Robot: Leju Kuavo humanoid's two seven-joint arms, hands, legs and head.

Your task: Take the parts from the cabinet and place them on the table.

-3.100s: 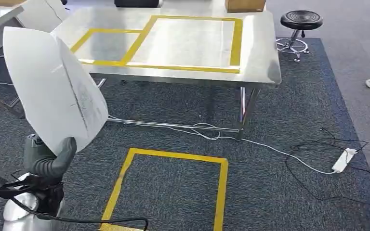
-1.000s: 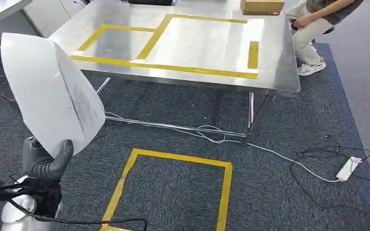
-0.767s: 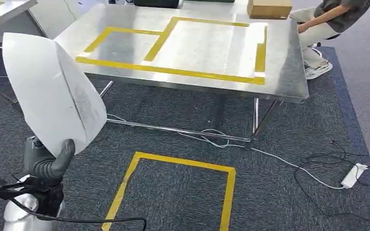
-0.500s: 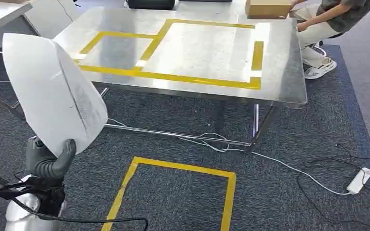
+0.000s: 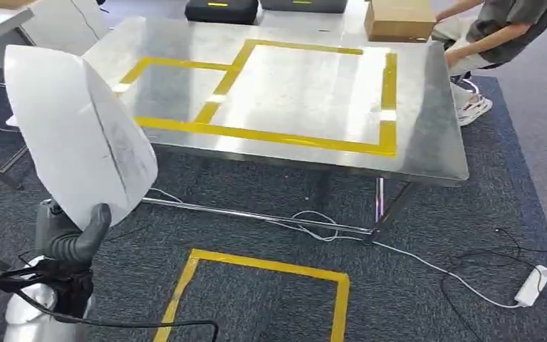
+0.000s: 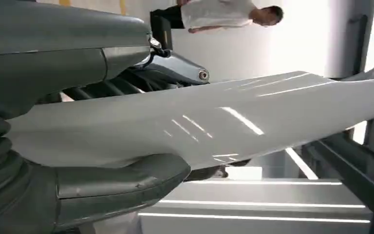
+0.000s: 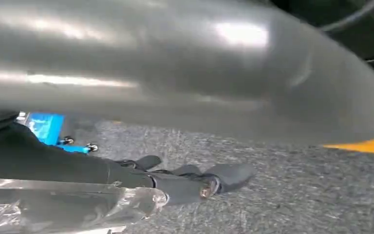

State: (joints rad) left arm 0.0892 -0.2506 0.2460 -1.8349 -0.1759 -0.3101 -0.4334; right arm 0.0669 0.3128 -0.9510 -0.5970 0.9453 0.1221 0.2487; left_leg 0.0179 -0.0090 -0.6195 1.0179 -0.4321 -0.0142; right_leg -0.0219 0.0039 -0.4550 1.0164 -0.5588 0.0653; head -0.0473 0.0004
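My left hand (image 5: pixel 71 239) grips a large white curved panel part (image 5: pixel 78 135) by its lower edge and holds it upright at the lower left of the head view. In the left wrist view the thick thumb (image 6: pixel 121 183) presses under the glossy white part (image 6: pixel 199 126). The steel table (image 5: pixel 420 146), marked with yellow tape rectangles, stands ahead and slightly right, its near edge beyond the part. My right hand (image 7: pixel 199 183) hangs over the grey carpet with its dark fingers apart and nothing in them.
A person (image 5: pixel 506 28) bends at the table's far right corner beside a cardboard box (image 5: pixel 399 18). Black cases (image 5: pixel 221 8) lie on the far edge. A yellow tape square (image 5: pixel 256 267) marks the carpet before me. Cables and a white power strip (image 5: pixel 530 285) lie at the right.
The whole picture has shifted: the camera has come closer to the table. A person has appeared at the far right corner. My left hand keeps the same hold on the white part.
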